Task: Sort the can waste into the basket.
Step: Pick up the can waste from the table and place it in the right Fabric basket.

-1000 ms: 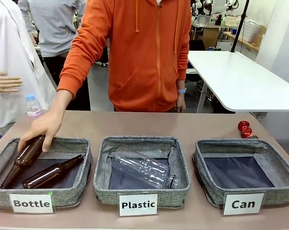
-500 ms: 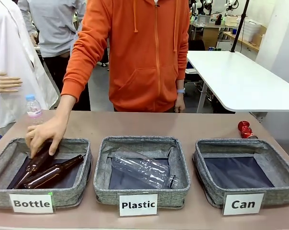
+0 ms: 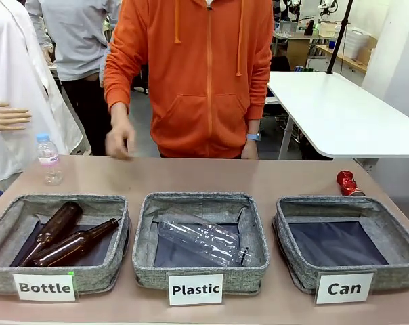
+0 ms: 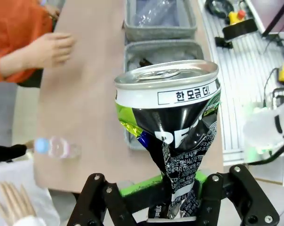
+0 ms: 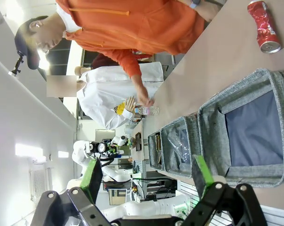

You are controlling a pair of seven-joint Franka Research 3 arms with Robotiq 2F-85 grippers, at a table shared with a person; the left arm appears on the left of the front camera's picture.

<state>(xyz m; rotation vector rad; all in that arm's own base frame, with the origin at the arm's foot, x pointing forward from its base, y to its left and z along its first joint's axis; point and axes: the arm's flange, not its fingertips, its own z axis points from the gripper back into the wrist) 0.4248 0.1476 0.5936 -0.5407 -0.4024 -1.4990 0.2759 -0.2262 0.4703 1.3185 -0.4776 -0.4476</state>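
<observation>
Baskets numbered three, in a row on the table (image 3: 272, 175): Bottle basket (image 3: 118, 261) with two brown bottles (image 3: 72, 245), Plastic basket (image 3: 142, 261) with one clear bottle (image 3: 201, 238), Can basket (image 3: 284, 233) at the right. Cans numbered two: the red can (image 3: 346, 183) lay on the table just beyond the Can basket's far right corner; the dark can (image 4: 177, 136) stood clamped at its crushed waist in the left gripper (image 4: 171, 197). The right gripper (image 5: 145, 174) gaped, holding nothing

dark can (image 4: 174, 141): black, green-yellow-blue-white print | red can (image 3: 346, 183), table 2 o'clock: shiny red | Can basket (image 3: 294, 269): grey weave, navy lining | bottles (image 3: 74, 245): brown | hoodie (image 3: 204, 74): orange
</observation>
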